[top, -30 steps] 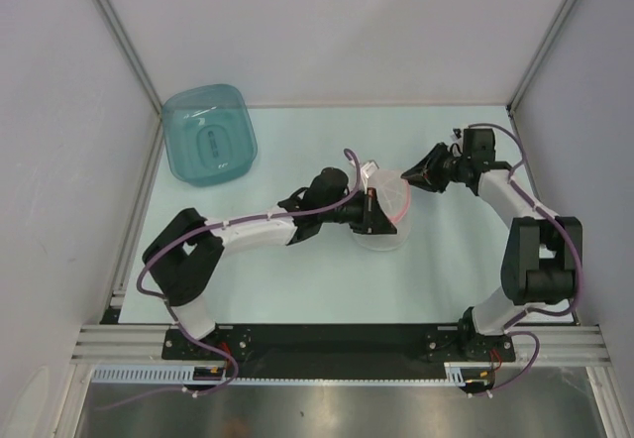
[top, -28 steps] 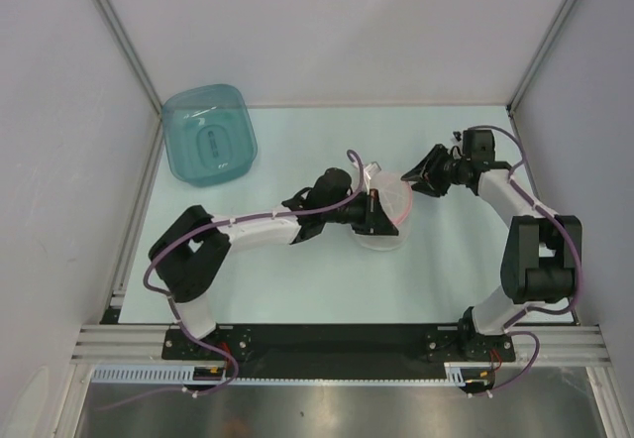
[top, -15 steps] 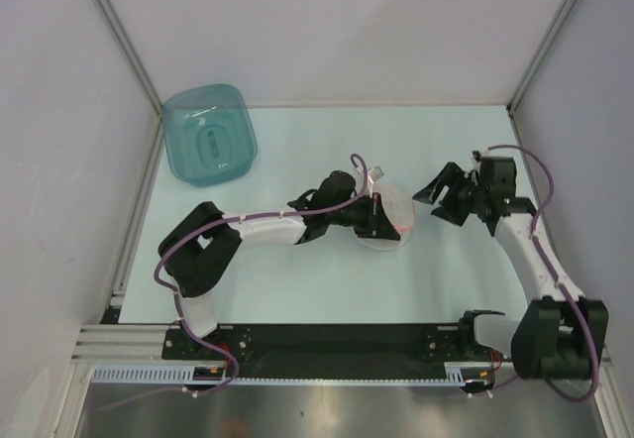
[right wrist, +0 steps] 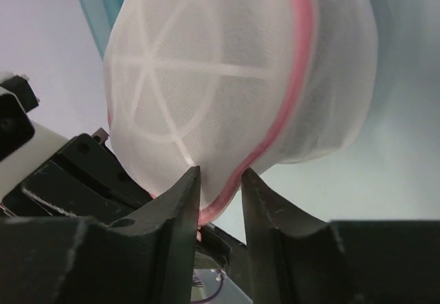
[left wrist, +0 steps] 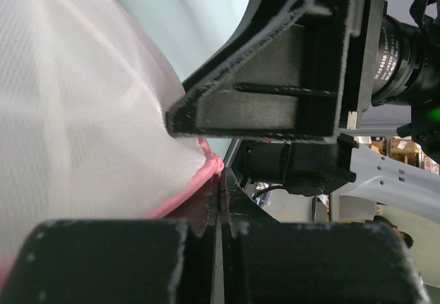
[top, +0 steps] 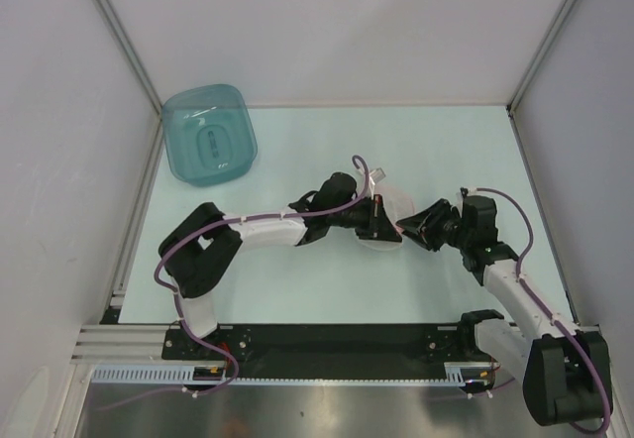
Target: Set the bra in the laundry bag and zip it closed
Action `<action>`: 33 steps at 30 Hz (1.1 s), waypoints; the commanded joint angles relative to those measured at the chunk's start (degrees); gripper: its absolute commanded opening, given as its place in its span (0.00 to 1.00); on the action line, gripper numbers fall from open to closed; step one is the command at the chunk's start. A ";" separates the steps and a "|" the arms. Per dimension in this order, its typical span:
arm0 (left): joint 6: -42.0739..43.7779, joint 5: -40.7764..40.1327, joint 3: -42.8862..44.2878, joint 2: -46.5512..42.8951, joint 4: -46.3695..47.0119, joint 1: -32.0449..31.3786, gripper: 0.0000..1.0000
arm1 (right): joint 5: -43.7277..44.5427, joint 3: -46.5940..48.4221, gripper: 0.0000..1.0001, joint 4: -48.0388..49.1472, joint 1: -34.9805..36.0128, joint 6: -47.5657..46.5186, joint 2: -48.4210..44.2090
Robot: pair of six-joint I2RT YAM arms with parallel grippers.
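Zipping the laundry bag [top: 394, 204] shut is, by our reading, the step in hand. The bag sits mid-counter [top: 327, 146] between the two arms, a white mesh dome. The left end effector [left wrist: 220, 180] is pressed together, pinching the pink zipper trim [right wrist: 302, 77] at the bag's edge. The right end effector [right wrist: 220, 188] has its fingers partly spread and straddles the same trim at the dome's lower edge. A gap shows on either side, so we note no firm pinch there. The bra shows in no view and no dark fabric reads through the mesh. We cannot tell whether it is inside.

To do the step well, we judge:
- The left hold should serve as the anchor, with the trim taut between the two holds.
- The right fingers should close on the slider, not on loose mesh. We cannot make out the slider in any view, so it must be found first.
- The pull should follow the curve of the trim, or the soft dome may fold and the zip may jam.

Surroundings: a teal tub [top: 209, 134] stands at the far left of the counter, well apart, and is no obstacle. The crowding comes from the two end effectors, very close together at the bag. The left arm's purple cable [top: 355, 165] loops just beside it.
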 commanded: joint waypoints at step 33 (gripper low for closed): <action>-0.74 2.27 3.00 -2.16 -2.40 3.56 0.00 | 4.24 20.39 0.72 -22.69 -7.75 -28.77 13.41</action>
